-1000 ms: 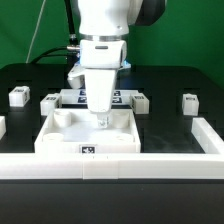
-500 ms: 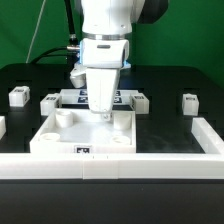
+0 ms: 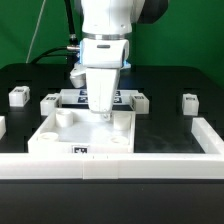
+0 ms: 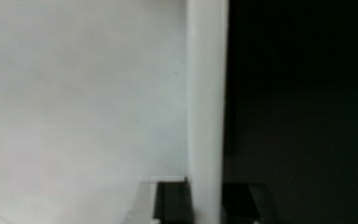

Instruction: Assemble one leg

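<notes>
**Where is the leg right now?**

I count four on the table [image 3: 170, 122], all loose in a row toward its far edge. The first leg [image 3: 17, 96] is near the far corner on the exterior view's left. The second leg [image 3: 50, 101] is just inboard of it. The third leg [image 3: 141, 99] is just beside the marker board [image 3: 127, 96]. The fourth leg [image 3: 189, 102] is toward the far corner on the exterior view's right. None of them is in my grasp.

**What about the end effector?**

My end effector [image 3: 103, 117] is down on the far rim of the panel [image 3: 88, 135], near the table's middle. It is set narrow. On the wrist view the dark fingers [image 4: 172, 205] press either side of that white rim with no gap showing. The panel lies flat, its far corners close beside the two middle legs. A white rail [image 3: 110, 165] runs along the near edge.
</notes>
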